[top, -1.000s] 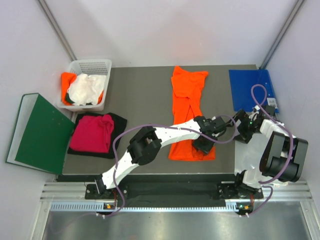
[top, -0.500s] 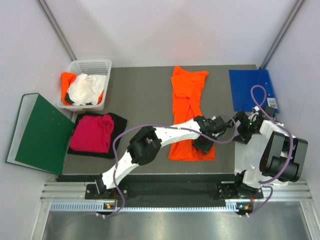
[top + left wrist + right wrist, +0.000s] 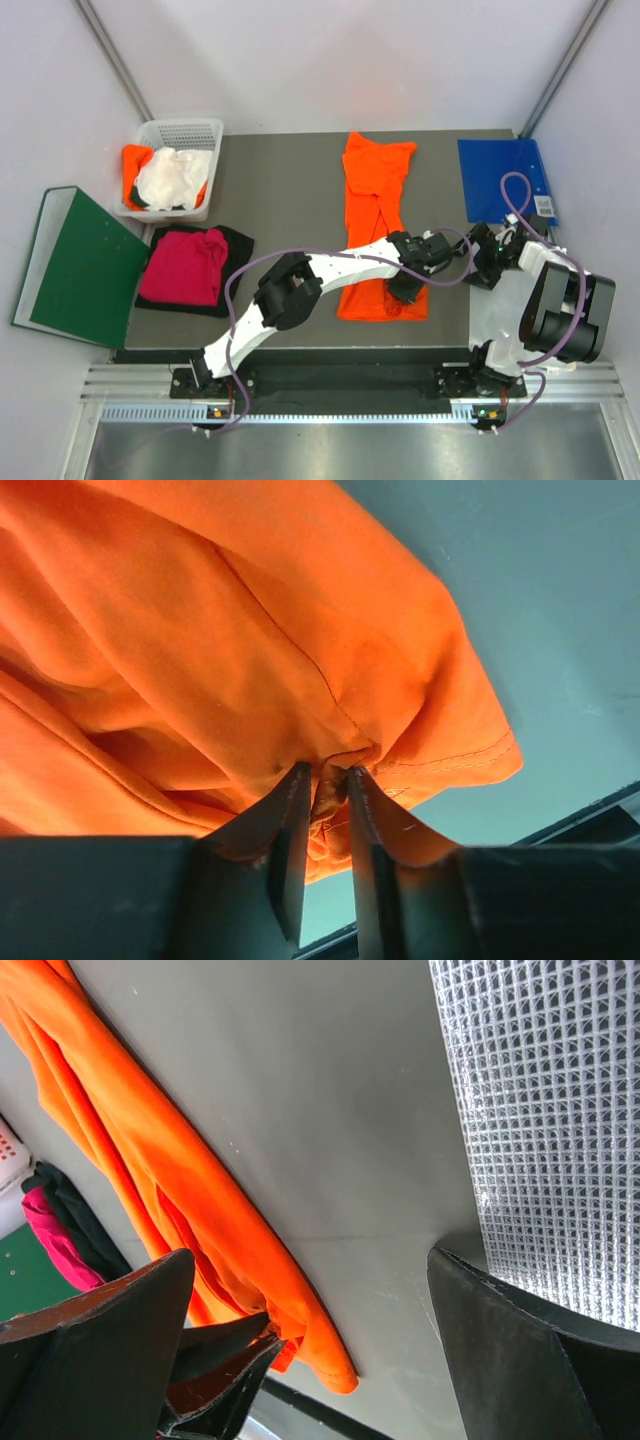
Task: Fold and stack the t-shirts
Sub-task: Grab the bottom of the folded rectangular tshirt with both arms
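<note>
At the front edge of the table point(image 3: 290, 190), my left jaws pinched a bunched corner of the orange t-shirt point(image 3: 376, 175) — right jaws gaped wide just beside it, gripping nothing.

the left arm point(image 3: 340, 265) and right arm point(image 3: 497, 318) are white shells with bulky black joints point(image 3: 287, 297), each with a looping purple cable point(image 3: 229, 300), and the left gripper point(image 3: 325, 780) and right gripper point(image 3: 310, 1260) have flat, matte black fingers point(image 3: 285, 845).
</note>
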Tool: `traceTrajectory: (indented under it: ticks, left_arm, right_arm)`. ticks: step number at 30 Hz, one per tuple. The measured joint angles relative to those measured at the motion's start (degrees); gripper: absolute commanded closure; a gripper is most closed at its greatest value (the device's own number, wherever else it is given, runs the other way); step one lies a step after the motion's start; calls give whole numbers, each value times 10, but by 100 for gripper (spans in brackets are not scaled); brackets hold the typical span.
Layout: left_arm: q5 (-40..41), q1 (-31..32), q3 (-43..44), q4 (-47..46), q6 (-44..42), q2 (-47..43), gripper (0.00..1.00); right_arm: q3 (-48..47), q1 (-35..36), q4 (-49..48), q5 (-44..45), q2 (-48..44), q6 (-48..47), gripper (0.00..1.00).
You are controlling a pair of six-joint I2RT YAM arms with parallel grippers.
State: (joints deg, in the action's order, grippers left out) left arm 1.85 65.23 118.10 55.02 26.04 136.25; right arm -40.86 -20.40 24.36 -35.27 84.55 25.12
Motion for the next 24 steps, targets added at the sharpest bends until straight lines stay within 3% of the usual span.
traceTrajectory:
  ticks: [5,9,16,24]
  left_arm:
    - [7,0,-3,-2,-1,-8,59]
    - [9,0,-3,-3,0,-14,60]
    - [10,-1,-4,-5,3,-30,98]
    - [10,-1,-9,-5,3,-30,100]
  right_arm:
    - [0,0,-3,-3,1,0,0]
    - [1,0,-7,-6,3,1,0]
    - [3,0,-12,-12,4,4,0]
    - [3,0,-13,-15,5,5,0]
